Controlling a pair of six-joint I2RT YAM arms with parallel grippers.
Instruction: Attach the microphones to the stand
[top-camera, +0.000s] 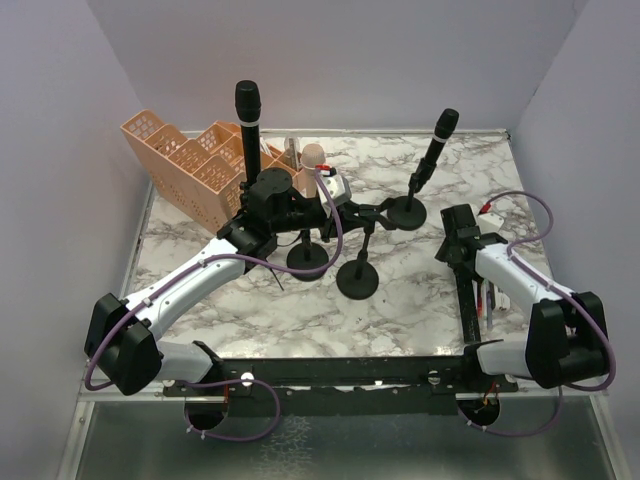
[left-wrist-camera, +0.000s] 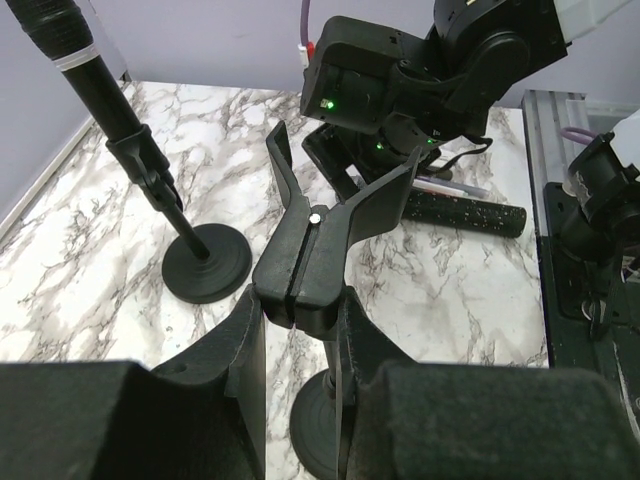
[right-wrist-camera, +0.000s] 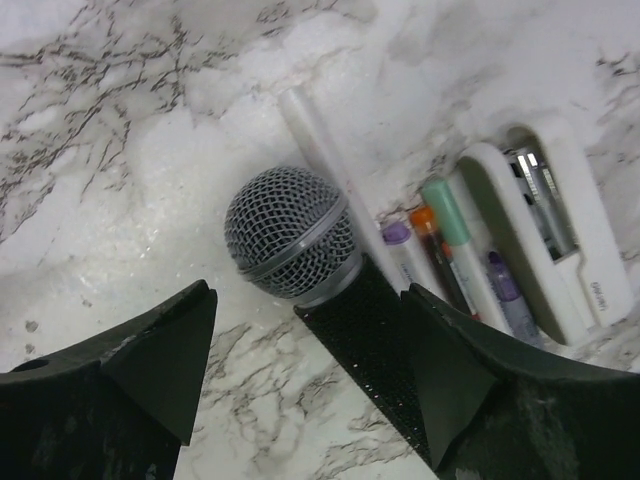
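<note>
My left gripper (top-camera: 362, 216) is shut on the black clip (left-wrist-camera: 303, 262) atop an empty stand, whose round base (top-camera: 358, 282) sits mid-table; in the left wrist view the fingers (left-wrist-camera: 246, 340) press both sides of the clip. Three other stands hold upright microphones: one at the back left (top-camera: 248, 108), a beige-headed one just right of it, one at the back right (top-camera: 436, 148), which also shows in the left wrist view (left-wrist-camera: 92, 80). My right gripper (right-wrist-camera: 310, 315) is open, low over a loose microphone with a silver mesh head (right-wrist-camera: 290, 245) lying on the table (top-camera: 466, 298), one finger on each side of it.
An orange plastic basket (top-camera: 188, 162) stands at the back left. Several markers (right-wrist-camera: 452, 255) and a white case (right-wrist-camera: 560, 225) lie right beside the loose microphone. The right arm (left-wrist-camera: 400, 90) is well to the right of the gripped clip. The round base (top-camera: 405, 212) of the back right stand is nearby.
</note>
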